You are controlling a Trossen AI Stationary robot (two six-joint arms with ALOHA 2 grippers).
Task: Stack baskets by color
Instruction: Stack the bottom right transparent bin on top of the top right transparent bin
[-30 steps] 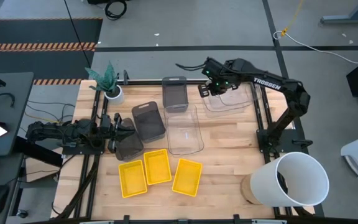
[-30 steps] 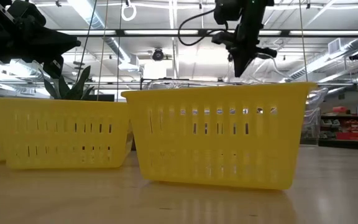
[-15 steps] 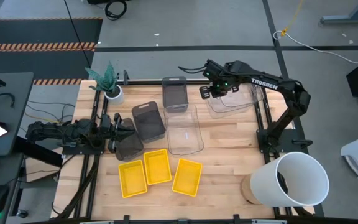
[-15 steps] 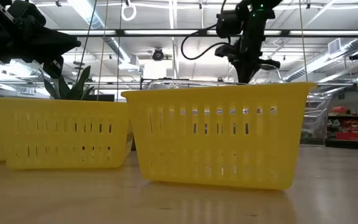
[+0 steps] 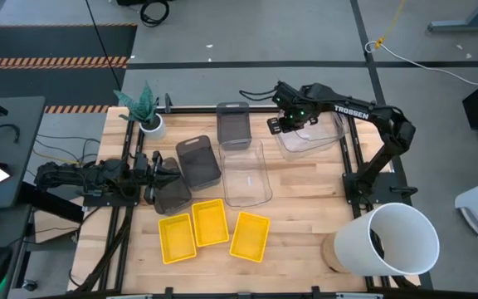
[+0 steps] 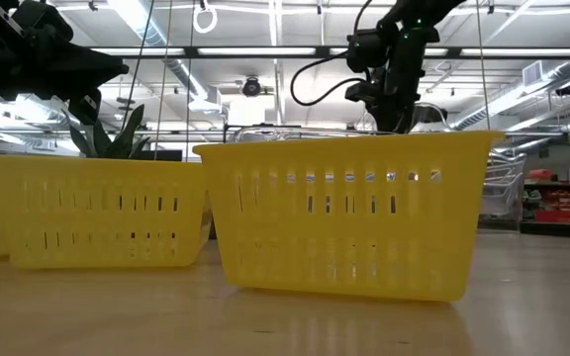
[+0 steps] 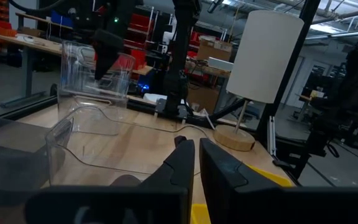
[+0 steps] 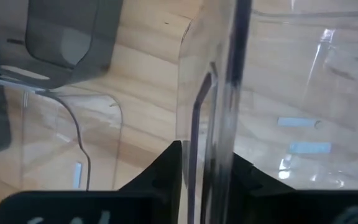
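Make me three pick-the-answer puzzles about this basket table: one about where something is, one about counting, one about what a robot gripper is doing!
1. Where is the plant pot?
A. far left corner of the table
B. inside the white bucket
C. on a yellow basket

2. How many yellow baskets are there?
A. one
B. three
C. five

3. What sits between the right gripper fingers?
A. a grey basket
B. a clear basket's wall
C. nothing

Answers: 1 A, it stands by the table's far left edge. 2 B, three lie side by side at the near edge. 3 B, the right wrist view shows the clear basket wall between the fingers.
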